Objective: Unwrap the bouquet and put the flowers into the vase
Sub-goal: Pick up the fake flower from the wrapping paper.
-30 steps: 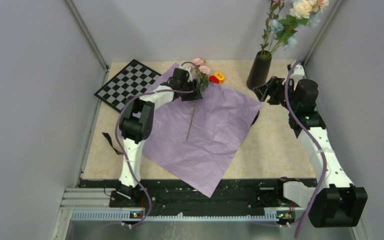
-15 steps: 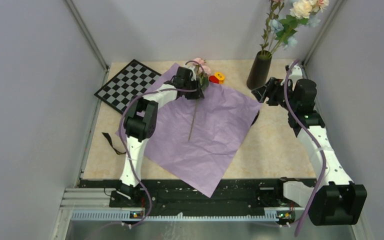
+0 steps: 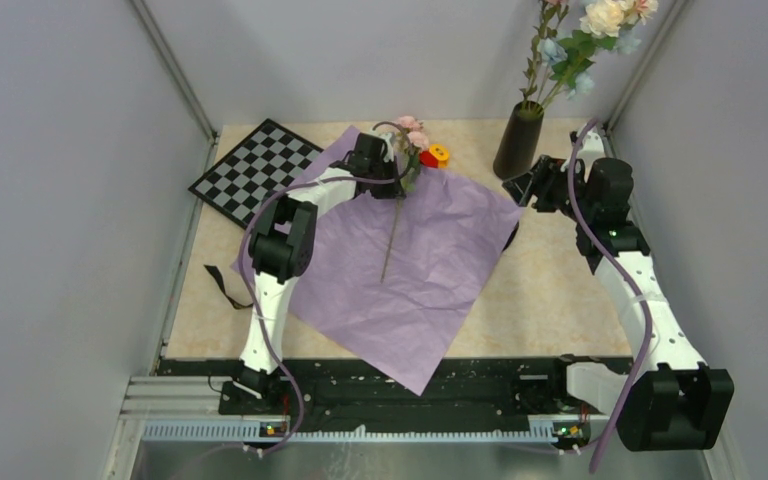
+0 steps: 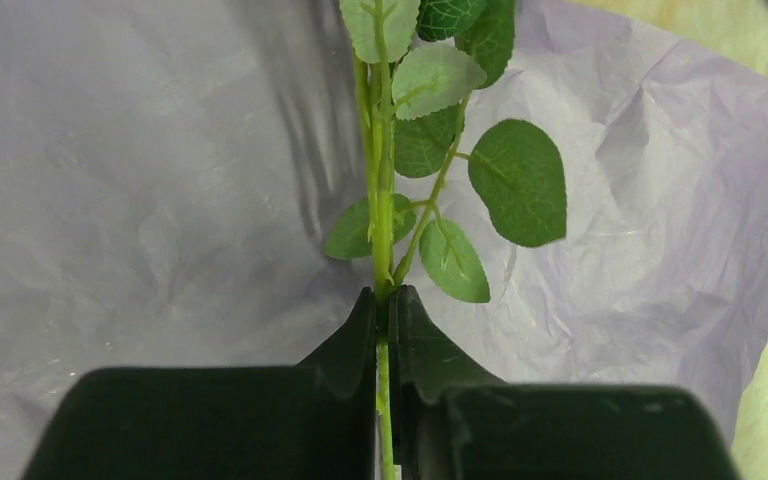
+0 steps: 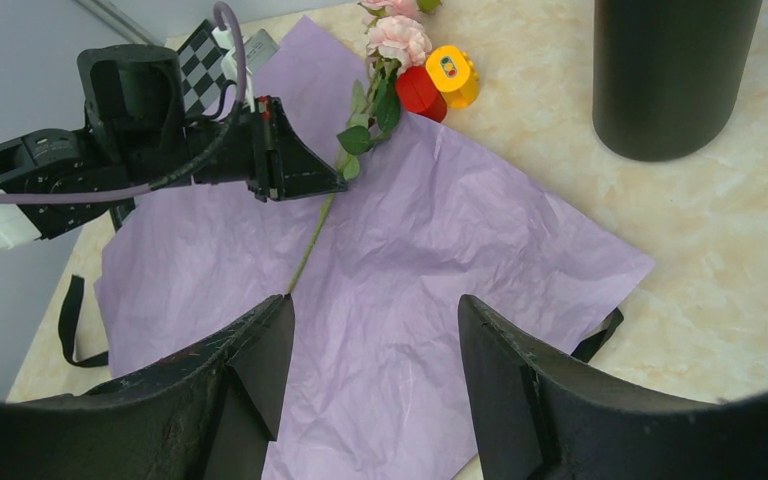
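Note:
The bouquet's lilac paper (image 3: 430, 270) lies spread flat on the table. One flower with pink blooms (image 3: 411, 133) and a long green stem (image 3: 391, 235) rests on it. My left gripper (image 3: 400, 183) is shut on that stem just below the leaves (image 4: 516, 182), and the stem (image 4: 377, 200) passes straight between the fingers. The dark vase (image 3: 518, 142) stands at the back right and holds several flowers (image 3: 585, 35). My right gripper (image 3: 522, 187) hangs open and empty beside the vase (image 5: 670, 70), above the paper's right corner (image 5: 580, 260).
A checkered board (image 3: 255, 170) lies at the back left. A red-and-yellow toy block (image 3: 434, 156) sits by the pink blooms. A black ribbon (image 3: 222, 285) pokes out from under the paper's left edge. Grey walls enclose the table on three sides.
My left gripper has shut on the stem, and the flower has shifted slightly to the right with it. The right arm has barely moved.

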You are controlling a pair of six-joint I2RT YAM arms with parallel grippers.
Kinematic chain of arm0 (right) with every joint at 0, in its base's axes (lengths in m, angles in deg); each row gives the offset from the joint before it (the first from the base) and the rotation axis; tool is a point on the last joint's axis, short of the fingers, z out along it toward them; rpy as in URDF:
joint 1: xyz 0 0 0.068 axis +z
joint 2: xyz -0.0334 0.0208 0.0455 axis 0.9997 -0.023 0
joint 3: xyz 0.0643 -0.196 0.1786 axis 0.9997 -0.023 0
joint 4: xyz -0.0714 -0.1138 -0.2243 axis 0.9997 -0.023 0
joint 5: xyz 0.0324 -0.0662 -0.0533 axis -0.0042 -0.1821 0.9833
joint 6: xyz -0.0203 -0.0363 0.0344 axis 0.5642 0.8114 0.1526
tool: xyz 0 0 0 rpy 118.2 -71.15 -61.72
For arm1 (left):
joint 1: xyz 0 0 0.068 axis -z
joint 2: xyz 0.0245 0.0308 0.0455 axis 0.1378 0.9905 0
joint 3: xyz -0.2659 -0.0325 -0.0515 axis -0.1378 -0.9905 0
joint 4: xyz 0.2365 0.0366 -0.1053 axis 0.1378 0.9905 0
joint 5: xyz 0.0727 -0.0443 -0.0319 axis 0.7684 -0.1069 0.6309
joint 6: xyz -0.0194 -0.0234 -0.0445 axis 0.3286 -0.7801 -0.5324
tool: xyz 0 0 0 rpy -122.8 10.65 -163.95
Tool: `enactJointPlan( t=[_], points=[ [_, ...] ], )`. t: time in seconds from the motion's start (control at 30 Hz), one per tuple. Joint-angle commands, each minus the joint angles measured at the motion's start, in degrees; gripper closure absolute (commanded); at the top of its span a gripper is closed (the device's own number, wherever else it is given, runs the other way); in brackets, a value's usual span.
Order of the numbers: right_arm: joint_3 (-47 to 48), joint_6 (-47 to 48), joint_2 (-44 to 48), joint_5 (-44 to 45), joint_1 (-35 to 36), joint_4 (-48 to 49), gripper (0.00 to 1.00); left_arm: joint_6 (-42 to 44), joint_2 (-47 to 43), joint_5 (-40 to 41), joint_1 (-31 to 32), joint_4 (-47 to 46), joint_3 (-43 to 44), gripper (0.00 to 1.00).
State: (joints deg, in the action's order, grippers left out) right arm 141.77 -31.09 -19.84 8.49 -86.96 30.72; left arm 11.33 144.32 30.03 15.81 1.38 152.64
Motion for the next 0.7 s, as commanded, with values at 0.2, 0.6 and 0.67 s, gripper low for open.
enactJointPlan(
  t=[0.2,0.6,0.67],
  points=[
    [1.57,-0.04,1.02,-0.84,0.39,-0.11,0.38,-0.53,-4.41,-1.01,0.27,-5.13,-3.53,1.00],
    [0.06,-1.78,2.18,-5.74,0.39,2.95,0.29,-7.52,-20.50,-2.53,0.36,-22.60,-17.98,1.00],
    [-0.71,-3.01,2.64,-8.13,0.39,5.14,0.29,-8.89,-23.18,-3.32,0.36,-24.62,-20.40,1.00]
  ],
)
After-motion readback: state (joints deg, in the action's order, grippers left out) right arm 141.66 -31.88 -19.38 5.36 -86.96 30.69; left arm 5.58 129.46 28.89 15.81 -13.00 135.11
